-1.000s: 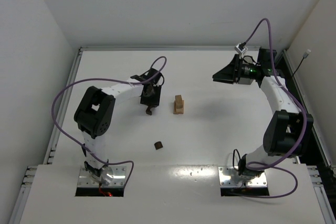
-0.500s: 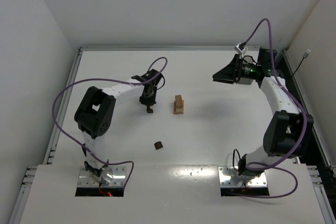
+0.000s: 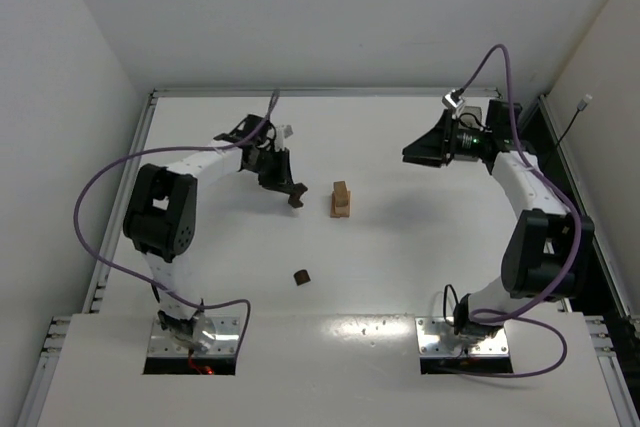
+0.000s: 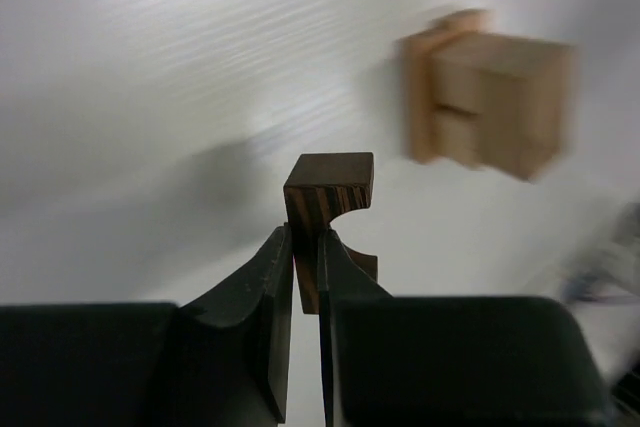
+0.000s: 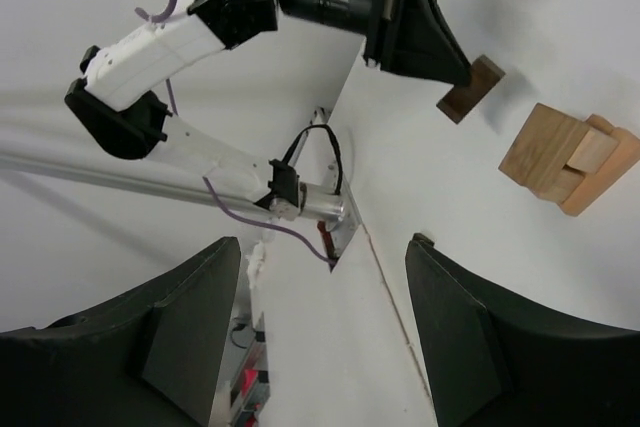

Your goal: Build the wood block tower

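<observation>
White table [image 3: 420, 267], white walls [image 3: 300, 7]; items as I log them from the console:

- Left claw [image 3: 293, 197]: pressed together on a dark block [image 4: 328, 192], a notched piece pinched by its lower end and sticking out past the fingertips.
- Tower [image 3: 342, 200]: light tan pieces, mid-table, nothing dark on top yet. Overhead it sits near the left claw, toward the robot's right. In the left wrist view it lies up and to the right of the held block, not touching it.
- Right claw [image 3: 412, 150]: spread wide, holding nothing, well apart from the tower.
- Loose dark piece [image 3: 301, 276]: alone on the table, nearer the bases.

My judgement: the left arm is the nearer one. The placement depends on carrying the block rightward until it is above the stack.
</observation>
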`<state>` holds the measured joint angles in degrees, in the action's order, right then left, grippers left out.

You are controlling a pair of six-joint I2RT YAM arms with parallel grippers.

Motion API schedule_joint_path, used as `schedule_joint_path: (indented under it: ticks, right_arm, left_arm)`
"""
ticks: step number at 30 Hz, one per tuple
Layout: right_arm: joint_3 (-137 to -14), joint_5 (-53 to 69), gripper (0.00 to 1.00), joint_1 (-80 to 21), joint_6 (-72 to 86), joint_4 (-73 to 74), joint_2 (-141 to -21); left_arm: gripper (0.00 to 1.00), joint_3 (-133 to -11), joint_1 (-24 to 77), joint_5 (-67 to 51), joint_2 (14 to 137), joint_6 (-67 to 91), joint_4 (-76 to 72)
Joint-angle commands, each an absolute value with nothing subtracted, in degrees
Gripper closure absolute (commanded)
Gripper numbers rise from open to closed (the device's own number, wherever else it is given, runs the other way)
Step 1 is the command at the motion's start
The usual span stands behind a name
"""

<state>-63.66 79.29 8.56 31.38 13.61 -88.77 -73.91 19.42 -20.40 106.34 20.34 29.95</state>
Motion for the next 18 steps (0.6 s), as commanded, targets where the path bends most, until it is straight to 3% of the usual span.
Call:
schedule_joint_path:
  ticks: [1,2,6,10,14,18]
  right_arm:
    - [-63.2,81.3,0.36,7.0,34.5,8.3,-89.7]
    - [-64.8,81.3,0.36,6.5,33.8,8.8,-90.3]
    - [-71.4,80.4,0.37,1.8,22.6,19.6,-90.9]
    - [-84.2,72.4,0.4,-7.2,-10.3,50.5,-94.4]
    - [-89.7,47.3,0.44,-19.2,-25.8,54.8,-91.7]
    - [-82.5,24.7,0.49,-31.0,-30.5,46.2,-85.9]
  left_arm:
    - [1.0,-73.3,14.3,-56.8,104.9,26.1,15.7]
    - [1.0,-72.3,14.3,-63.0,104.9,29.8,12.0]
    - [1.0,-70.8,13.8,-68.5,104.9,40.5,2.6]
    - [1.0,-67.2,13.8,-73.8,104.9,54.1,-11.3]
    - [1.0,-67.9,13.8,-77.1,105.6,61.9,-14.5]
    - [1.0,-68.6,13.3,-78.6,106.2,69.0,-20.0]
